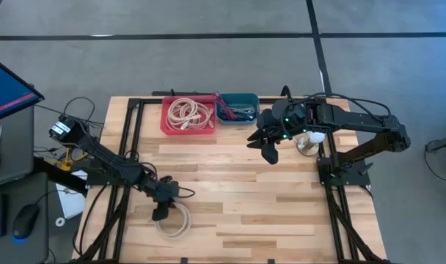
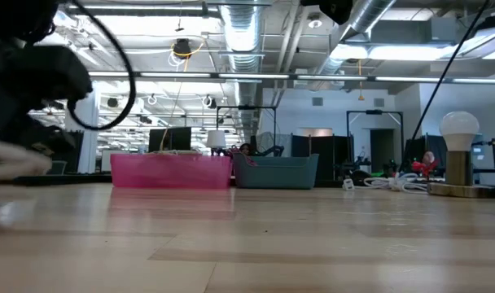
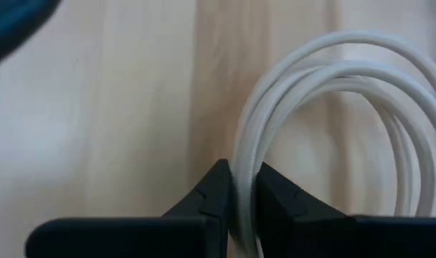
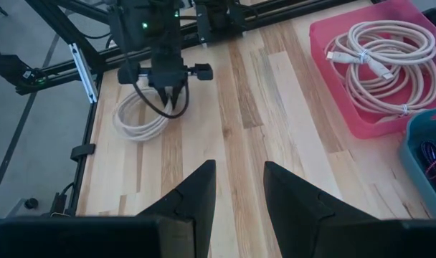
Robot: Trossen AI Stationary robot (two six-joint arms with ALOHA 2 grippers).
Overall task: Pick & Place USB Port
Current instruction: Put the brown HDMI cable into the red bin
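A coiled white USB cable [image 1: 174, 221] hangs just above the wooden table near its near-left part; it also shows in the right wrist view [image 4: 139, 118] and close up in the left wrist view [image 3: 333, 136]. My left gripper [image 1: 161, 210] is down at the coil's left side, shut on its strands. My right gripper [image 1: 269, 150] hovers open above the table's far-right part, in front of the bins, touching nothing; its fingers [image 4: 239, 193] stand apart. More pale cables [image 1: 188, 112] lie in a red bin [image 1: 166, 125]. My left gripper pinches the coil's bundled strands [image 3: 244, 179] between its two fingers [image 3: 214, 197], at the coil's left side. It comes from above, pointing down, with the strands running lengthwise between the fingers. The rest of the coil hangs just above the table.
A red bin and a teal bin [image 1: 238, 107] with dark cables sit at the table's far edge. A small lamp with a white bulb [image 1: 309, 141] stands on a round wooden base near the right arm. A monitor, keyboard and mouse [image 1: 21, 221] lie left of the table.
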